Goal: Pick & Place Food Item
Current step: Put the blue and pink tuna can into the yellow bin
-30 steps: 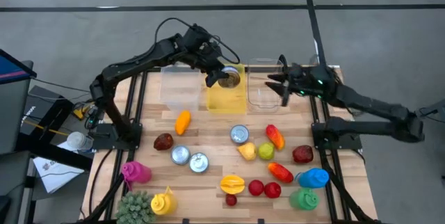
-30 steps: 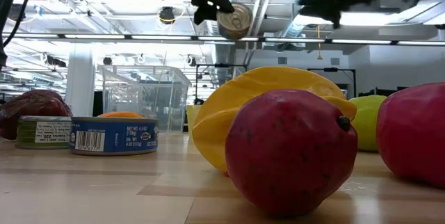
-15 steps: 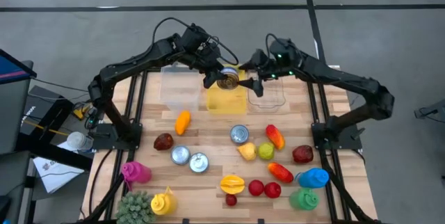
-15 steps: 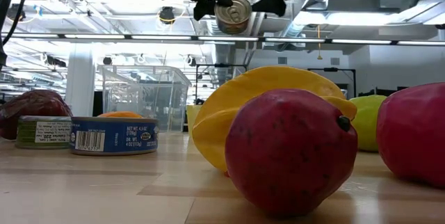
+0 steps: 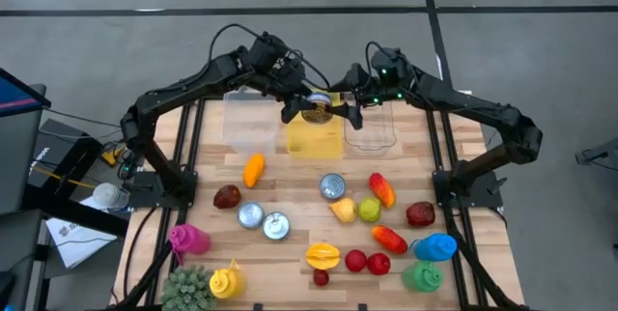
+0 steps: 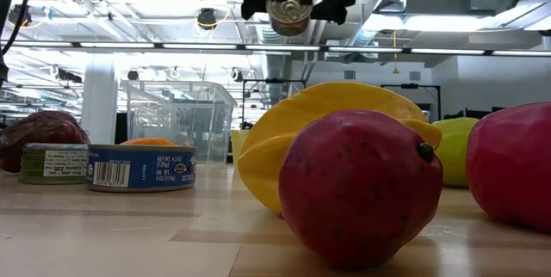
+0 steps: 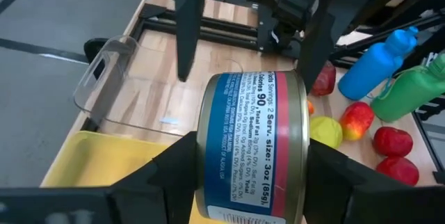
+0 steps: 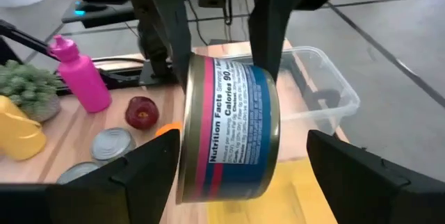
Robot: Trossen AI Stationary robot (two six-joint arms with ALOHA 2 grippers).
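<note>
Handover was midway: left end effector (image 5: 301, 108) gripped the can (image 5: 315, 112) above the yellow bin (image 5: 314, 137); right end effector (image 5: 350, 110) straddled it, fingers wide; placing remained.

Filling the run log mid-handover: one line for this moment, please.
stage: handover above yellow bin | left gripper: shut on can | right gripper: open around can, not closed | can: airborne
</note>
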